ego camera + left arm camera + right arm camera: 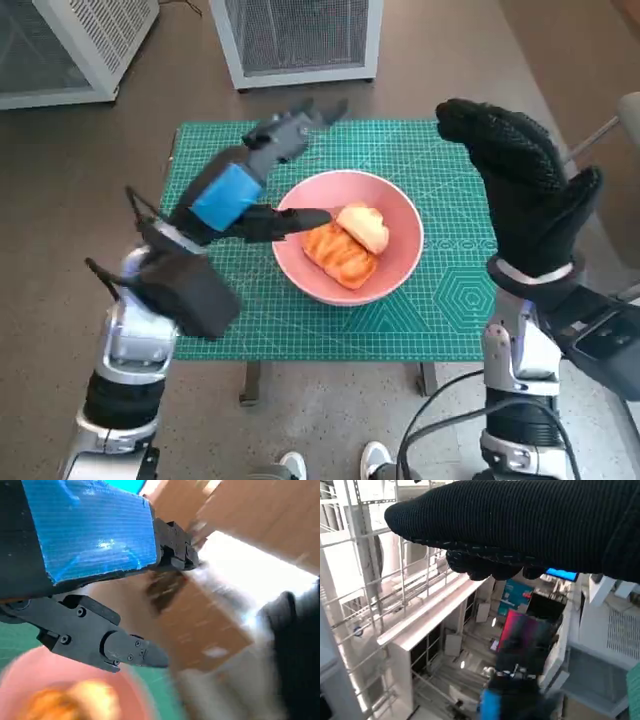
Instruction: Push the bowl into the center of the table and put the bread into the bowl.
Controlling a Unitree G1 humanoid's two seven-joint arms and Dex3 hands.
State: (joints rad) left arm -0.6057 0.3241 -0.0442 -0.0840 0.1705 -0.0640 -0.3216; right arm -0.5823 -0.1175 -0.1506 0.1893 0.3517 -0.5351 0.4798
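**Two pieces of bread in the bowl, both hands empty**

Both golden-brown pieces of bread (350, 242) lie inside the round pink bowl (400, 262), which sits near the middle of the green gridded cutting mat (450, 300) covering the small table. Judged from this, the pushing and the placing look done; what remains is for the hands to clear away without nudging the bowl.

The black left hand with blue tape over its back (262, 175) is raised well above the bowl's rim, fingers spread and holding nothing; seen from above, one finger crosses the rim near the bread. The right hand in its black knitted glove (510, 170) is raised above the mat's far right corner, apparently holding nothing.

The left wrist view is blurred, showing a smear of pink bowl and bread below the fingers (132, 652). The right wrist view points away from the table, so the glove's fingers cannot be judged well there.
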